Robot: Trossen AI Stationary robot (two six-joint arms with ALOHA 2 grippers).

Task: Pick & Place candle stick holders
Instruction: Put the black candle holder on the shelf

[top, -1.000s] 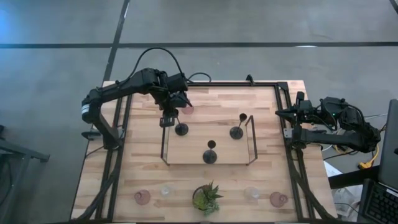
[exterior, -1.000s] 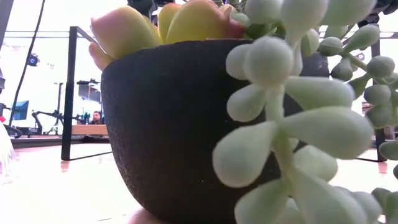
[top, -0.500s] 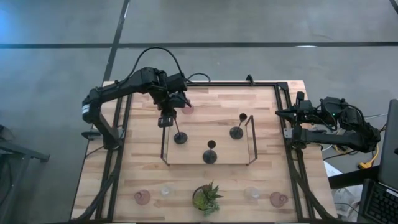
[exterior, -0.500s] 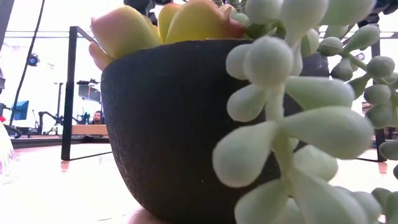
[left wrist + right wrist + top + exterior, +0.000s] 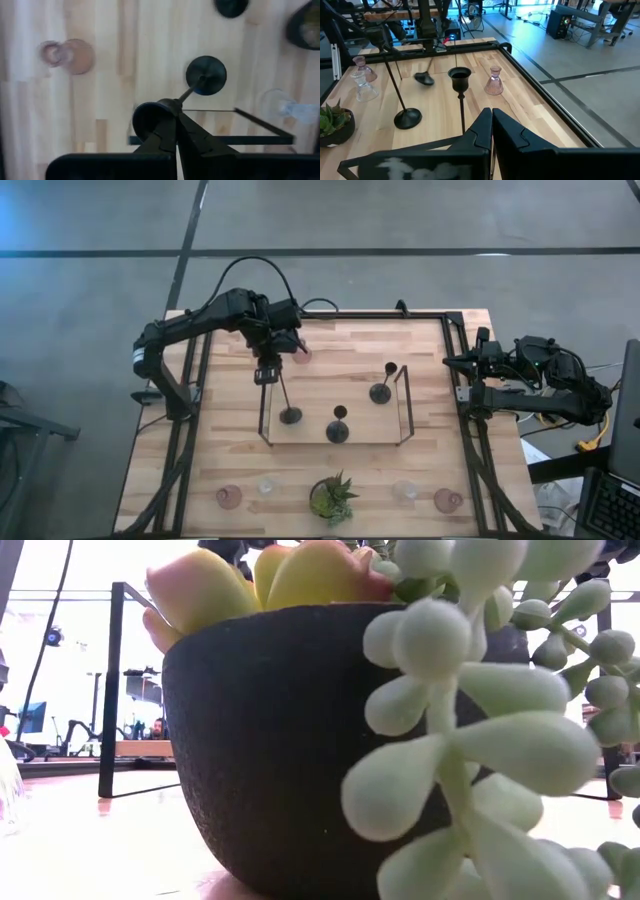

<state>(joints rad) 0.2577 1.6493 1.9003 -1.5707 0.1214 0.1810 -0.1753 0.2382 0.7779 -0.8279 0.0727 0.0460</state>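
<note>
My left gripper (image 5: pixel 268 372) hangs over the far left corner of the wire-framed wooden tray (image 5: pixel 300 435), shut on a black candle stick holder (image 5: pixel 281 395) that slants below it. Two more black holders (image 5: pixel 380 392) (image 5: pixel 338 430) stand on their round bases in the tray. A pink glass holder (image 5: pixel 300 355) stands on the table just beyond the left gripper. Two more pink ones (image 5: pixel 229 497) (image 5: pixel 447 500) and two clear ones (image 5: pixel 266 486) (image 5: pixel 404 490) stand along the near edge. My right gripper (image 5: pixel 491 117) waits shut at the table's right edge. My left gripper pinches the black holder at its cup end (image 5: pixel 159 109), where the thin stem meets the cup, between its two fingers. The fingers come from above, pointing steeply down. The holder hangs tilted, its round base (image 5: pixel 206 75) slanted off toward the table's near edge. Whether the base touches the tray I cannot tell.
A green potted plant (image 5: pixel 332 498) stands at the middle of the near edge and fills the low view (image 5: pixel 300 740). The tray's black wire frame (image 5: pixel 405 405) rises at both its short ends. Bare wood lies left and right of the tray.
The held black holder has tipped. Its round base has swung step by step toward the table's near edge, and its stem has gone from near upright to slanted. Its cup end has stayed at my left gripper, which has kept its place.
</note>
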